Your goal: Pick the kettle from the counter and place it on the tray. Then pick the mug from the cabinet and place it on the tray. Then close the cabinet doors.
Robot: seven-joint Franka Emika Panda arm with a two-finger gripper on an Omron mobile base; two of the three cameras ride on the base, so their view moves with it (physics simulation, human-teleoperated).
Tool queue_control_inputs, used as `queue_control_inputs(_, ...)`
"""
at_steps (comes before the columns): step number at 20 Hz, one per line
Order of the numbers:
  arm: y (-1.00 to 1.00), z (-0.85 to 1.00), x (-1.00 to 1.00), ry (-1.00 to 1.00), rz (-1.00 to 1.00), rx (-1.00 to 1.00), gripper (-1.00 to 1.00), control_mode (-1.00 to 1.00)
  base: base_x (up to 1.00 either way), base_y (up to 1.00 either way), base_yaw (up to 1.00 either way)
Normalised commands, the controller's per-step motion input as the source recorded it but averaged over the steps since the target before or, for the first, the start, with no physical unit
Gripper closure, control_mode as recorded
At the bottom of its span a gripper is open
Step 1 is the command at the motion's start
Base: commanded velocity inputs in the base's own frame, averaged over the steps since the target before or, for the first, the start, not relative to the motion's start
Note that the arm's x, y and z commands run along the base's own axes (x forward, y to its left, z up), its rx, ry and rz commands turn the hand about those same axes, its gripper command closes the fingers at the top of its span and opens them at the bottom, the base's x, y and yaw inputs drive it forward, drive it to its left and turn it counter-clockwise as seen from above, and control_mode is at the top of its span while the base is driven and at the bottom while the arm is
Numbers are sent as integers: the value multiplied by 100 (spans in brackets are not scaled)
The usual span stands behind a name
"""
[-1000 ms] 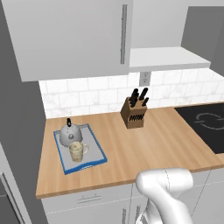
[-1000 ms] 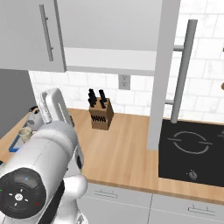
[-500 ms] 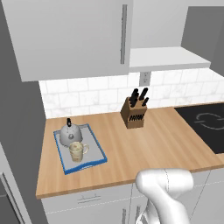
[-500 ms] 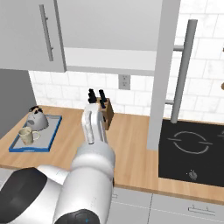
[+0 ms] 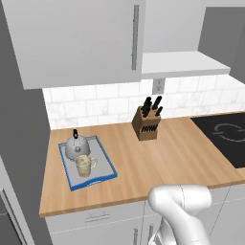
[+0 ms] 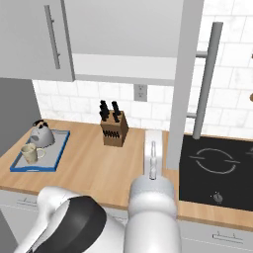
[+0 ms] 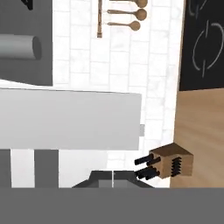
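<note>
The silver kettle (image 5: 75, 147) and the beige mug (image 5: 84, 166) stand side by side on the blue-rimmed tray (image 5: 99, 152) at the left end of the wooden counter (image 5: 158, 158). On the cabinet, the left door (image 5: 76, 43) is shut. The right door (image 6: 184, 74) stands swung out, its bar handle (image 6: 206, 79) facing right, and the white shelf (image 5: 184, 63) is bare. My arm (image 6: 152, 158) reaches up in front of the open door. In the hand view my gripper (image 7: 112, 180) is shut on nothing and faces the tiled wall near the knife block.
A brown knife block (image 5: 146, 124) stands at the back of the counter, mid-way along. A black hob (image 5: 225, 139) fills the right end. A wall socket (image 5: 158, 86) sits under the shelf, and wooden spoons (image 7: 127, 15) hang on the tiles.
My arm has swung from the tray side on the left across to the right, past the knife block, to the open right door. The gripper stayed shut; kettle, mug and tray have not moved.
</note>
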Motion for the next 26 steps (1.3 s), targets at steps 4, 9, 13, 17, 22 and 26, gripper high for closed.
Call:
queue_control_inputs(4, -75, -6, 0, -10, 0, 6, 100, -100, 0, 0, 0)
queue_control_inputs(9, -73, -19, 0, -11, 0, 5, 100, -100, 0, 0, 0)
queue_control_inputs(13, -68, -25, 2, -9, 0, 5, 100, -100, 0, 0, 0)
queue_control_inputs(17, -71, -24, 0, -7, 0, 4, 100, -100, 0, 0, 0)
queue_control_inputs(22, -83, -27, 0, -3, 0, 3, 100, -100, 0, 0, 0)
queue_control_inputs(26, -86, -18, -22, -8, 0, 1, 100, -100, 0, 0, 0)
